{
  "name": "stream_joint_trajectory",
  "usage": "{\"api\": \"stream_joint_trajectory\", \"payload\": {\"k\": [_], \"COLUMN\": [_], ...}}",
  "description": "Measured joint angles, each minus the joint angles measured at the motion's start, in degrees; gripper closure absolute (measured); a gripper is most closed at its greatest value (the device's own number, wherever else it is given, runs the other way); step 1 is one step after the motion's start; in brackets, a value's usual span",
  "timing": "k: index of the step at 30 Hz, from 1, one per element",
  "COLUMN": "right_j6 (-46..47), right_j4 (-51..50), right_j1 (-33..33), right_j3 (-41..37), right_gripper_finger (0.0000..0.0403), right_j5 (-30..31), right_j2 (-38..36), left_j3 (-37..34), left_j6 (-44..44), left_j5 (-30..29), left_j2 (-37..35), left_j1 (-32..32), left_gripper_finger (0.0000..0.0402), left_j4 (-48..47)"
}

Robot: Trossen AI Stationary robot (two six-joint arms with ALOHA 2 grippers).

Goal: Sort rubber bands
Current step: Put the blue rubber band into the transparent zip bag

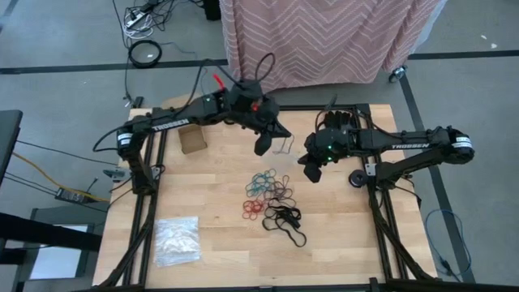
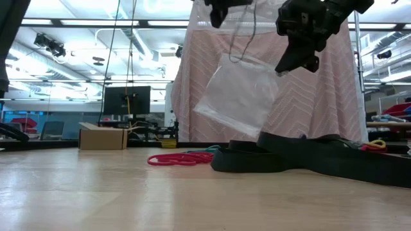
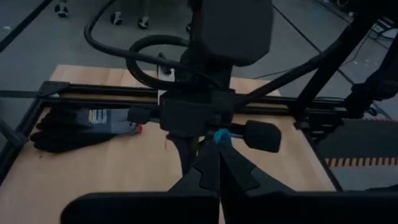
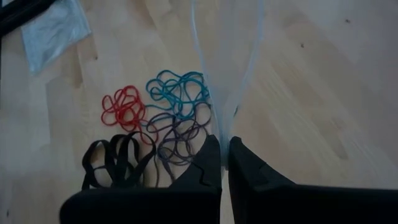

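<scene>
The rubber bands lie in loose heaps mid-table: blue-teal (image 1: 263, 182), red (image 1: 251, 208), purple-grey (image 1: 281, 193) and black (image 1: 285, 219). Above them my left gripper (image 1: 261, 148) is shut on one blue-teal band (image 3: 221, 137). It faces my right gripper (image 1: 310, 172), which is shut on a clear plastic bag (image 2: 241, 96). The bag hangs tilted in the air between the two grippers, clear of the table. My left gripper pinches a blue-teal rubber band between its two fingertips; a long loop hangs down from the tips. The band is lifted clear of the table. My right gripper pinches the clear bag at its upper edge (image 4: 225, 127), its fingers slanting down. The bag's walls (image 4: 202, 68) spread away from the fingertips, and the bag hangs below, off the table.
A second clear bag (image 1: 177, 239) lies flat at the near left. A small cardboard box (image 1: 193, 139) stands at the far left. A black glove (image 3: 81, 124) lies on the table under the right arm. A patterned cloth (image 1: 324, 36) hangs beyond the far edge.
</scene>
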Motion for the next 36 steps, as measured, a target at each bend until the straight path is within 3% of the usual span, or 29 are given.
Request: {"api": "stream_joint_trajectory", "payload": {"k": [10, 36], "right_j6": [0.4, 0.5], "right_j4": [-0.4, -0.3], "right_j1": [0.5, 0.5], "right_j3": [0.0, 0.0], "right_gripper_finger": [0.0403, 0.0403], "right_j5": [0.0, 0.1], "right_j2": [0.0, 0.0], "left_j3": [2.7, 2.1], "left_j6": [0.0, 4.7], "left_j5": [0.8, -1.3], "left_j2": [-0.7, 0.0], "left_j1": [0.6, 2.8], "left_gripper_finger": [0.0401, 0.0401], "left_j4": [1.6, -4.9]}}
